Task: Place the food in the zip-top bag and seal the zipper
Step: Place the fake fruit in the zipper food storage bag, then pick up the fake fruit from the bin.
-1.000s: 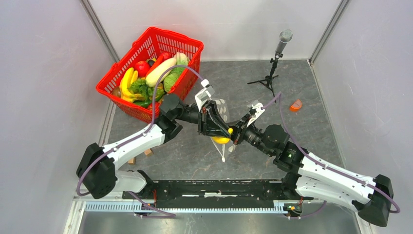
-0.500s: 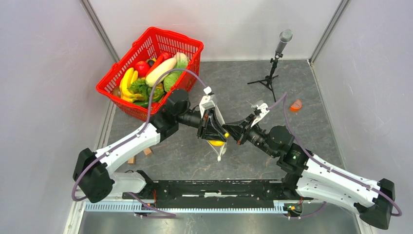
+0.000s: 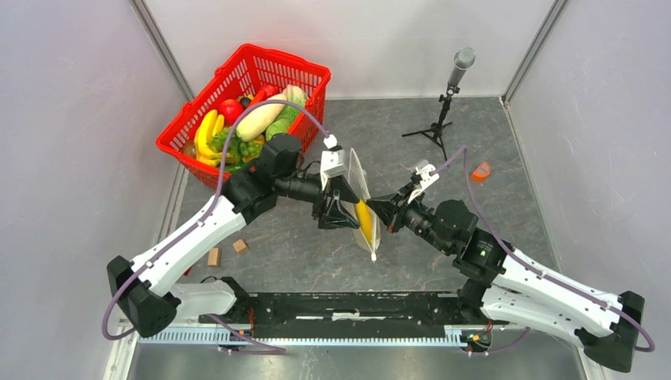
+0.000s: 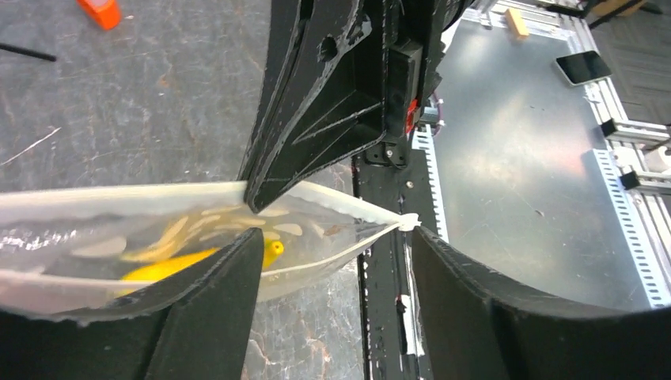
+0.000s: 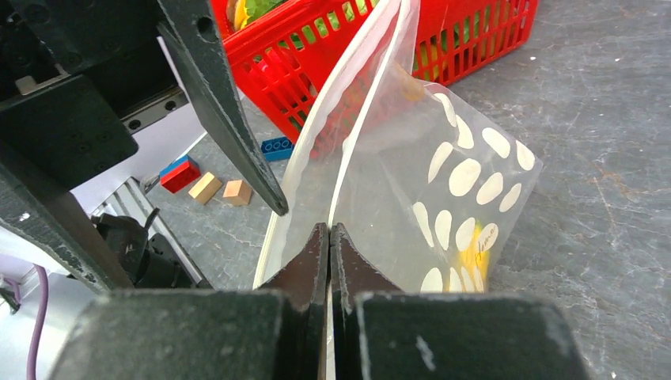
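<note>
The zip-top bag point(image 3: 358, 176), clear with white dots, hangs in mid-air at the table's middle with a yellow food piece point(image 3: 365, 221) inside. My right gripper point(image 5: 328, 229) is shut on one lip of the bag's zipper point(image 5: 360, 142). The other lip point(image 5: 305, 174) bows away, so the mouth gapes. My left gripper point(image 4: 336, 237) is open just left of the bag point(image 4: 95, 222), whose near corner lies between its fingers, untouched by the right one. The yellow piece point(image 4: 170, 265) shows through the plastic. More food fills the red basket point(image 3: 305, 75).
The red basket stands at the back left against the wall. Two wooden cubes point(image 3: 214, 256) and a blue brick point(image 5: 275, 147) lie near the left arm. A microphone on a tripod point(image 3: 445, 107) stands at the back, an orange piece point(image 3: 480, 170) at the right.
My left gripper has opened, leaving the yellow piece inside the bag. The bag now hangs longer from the right gripper, which stays shut.
</note>
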Tool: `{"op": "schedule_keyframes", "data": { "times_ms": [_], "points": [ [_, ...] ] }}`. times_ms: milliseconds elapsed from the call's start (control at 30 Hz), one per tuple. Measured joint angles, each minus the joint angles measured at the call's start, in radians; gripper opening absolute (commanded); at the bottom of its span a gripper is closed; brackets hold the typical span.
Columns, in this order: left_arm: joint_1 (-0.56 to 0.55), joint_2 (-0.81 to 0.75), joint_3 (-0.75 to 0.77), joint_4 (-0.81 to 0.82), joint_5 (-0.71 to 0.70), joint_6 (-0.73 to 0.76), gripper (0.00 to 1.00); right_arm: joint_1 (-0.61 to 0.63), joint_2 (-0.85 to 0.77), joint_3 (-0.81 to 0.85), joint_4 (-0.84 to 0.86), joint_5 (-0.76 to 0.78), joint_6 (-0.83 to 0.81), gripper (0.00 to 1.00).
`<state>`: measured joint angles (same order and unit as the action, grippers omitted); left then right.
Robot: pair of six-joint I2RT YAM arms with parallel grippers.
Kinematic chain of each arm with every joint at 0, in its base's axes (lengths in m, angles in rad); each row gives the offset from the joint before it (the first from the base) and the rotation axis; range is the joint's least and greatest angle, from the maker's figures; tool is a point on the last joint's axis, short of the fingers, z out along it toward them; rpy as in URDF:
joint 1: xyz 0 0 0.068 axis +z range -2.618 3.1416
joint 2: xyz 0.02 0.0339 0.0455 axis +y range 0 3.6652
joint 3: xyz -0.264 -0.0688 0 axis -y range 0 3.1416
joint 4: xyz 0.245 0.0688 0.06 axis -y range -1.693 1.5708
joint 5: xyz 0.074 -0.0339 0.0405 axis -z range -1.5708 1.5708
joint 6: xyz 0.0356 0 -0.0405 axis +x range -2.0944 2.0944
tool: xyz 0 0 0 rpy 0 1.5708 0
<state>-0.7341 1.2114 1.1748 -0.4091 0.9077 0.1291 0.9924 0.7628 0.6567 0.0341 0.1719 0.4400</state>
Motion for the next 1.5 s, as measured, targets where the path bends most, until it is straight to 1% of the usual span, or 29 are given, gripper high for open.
{"op": "schedule_keyframes", "data": {
  "times_ms": [67,133,167,200,367,500,533,600,767,867,933,1100,1233,1367,1500],
  "points": [
    [0.0,-0.023,-0.006,-0.003,-0.036,-0.003,0.8,0.0,0.0,0.006,-0.005,0.014,-0.005,0.0],
    [0.0,-0.063,-0.023,0.01,-0.074,-0.014,0.9,0.0,-0.003,0.006,0.012,0.013,-0.014,0.0],
    [0.0,-0.095,-0.04,0.022,-0.103,-0.024,0.97,0.0,-0.008,0.005,0.027,0.01,-0.018,0.0],
    [0.0,-0.127,-0.054,0.032,-0.138,-0.034,1.0,0.0,-0.016,0.002,0.047,0.013,-0.019,0.0],
    [0.006,-0.316,-0.116,0.085,-0.419,-0.079,1.0,0.0,-0.048,-0.005,0.098,0.086,-0.022,0.0],
    [0.039,-0.339,-0.096,0.087,-0.631,-0.111,1.0,0.0,-0.039,-0.005,0.1,0.149,-0.035,0.0],
    [0.055,-0.33,-0.086,0.082,-0.67,-0.119,1.0,0.0,-0.035,-0.005,0.1,0.158,-0.039,0.0],
    [0.126,-0.301,-0.06,0.063,-0.721,-0.143,1.0,0.0,-0.029,-0.005,0.099,0.175,-0.045,0.0],
    [0.398,-0.2,-0.019,0.022,-0.756,-0.214,1.0,0.0,-0.014,-0.005,0.094,0.19,-0.053,0.0],
    [0.526,-0.143,0.009,-0.006,-0.798,-0.259,1.0,0.0,-0.005,-0.005,0.091,0.188,-0.055,0.0],
    [0.591,-0.095,0.041,-0.014,-0.827,-0.277,1.0,0.0,0.004,-0.005,0.091,0.184,-0.06,0.0],
    [0.754,0.077,0.185,-0.028,-0.83,-0.306,1.0,0.0,0.026,-0.005,0.089,0.164,-0.074,0.0],
    [0.849,0.198,0.27,-0.039,-0.86,-0.326,1.0,0.0,0.028,-0.007,0.086,0.153,-0.086,0.0],
    [0.917,0.272,0.284,-0.06,-0.869,-0.336,0.96,0.0,0.028,-0.014,0.085,0.151,-0.095,0.0],
    [0.953,0.327,0.284,-0.071,-0.875,-0.338,0.96,0.0,0.028,-0.017,0.085,0.151,-0.101,0.0]
  ]
}}
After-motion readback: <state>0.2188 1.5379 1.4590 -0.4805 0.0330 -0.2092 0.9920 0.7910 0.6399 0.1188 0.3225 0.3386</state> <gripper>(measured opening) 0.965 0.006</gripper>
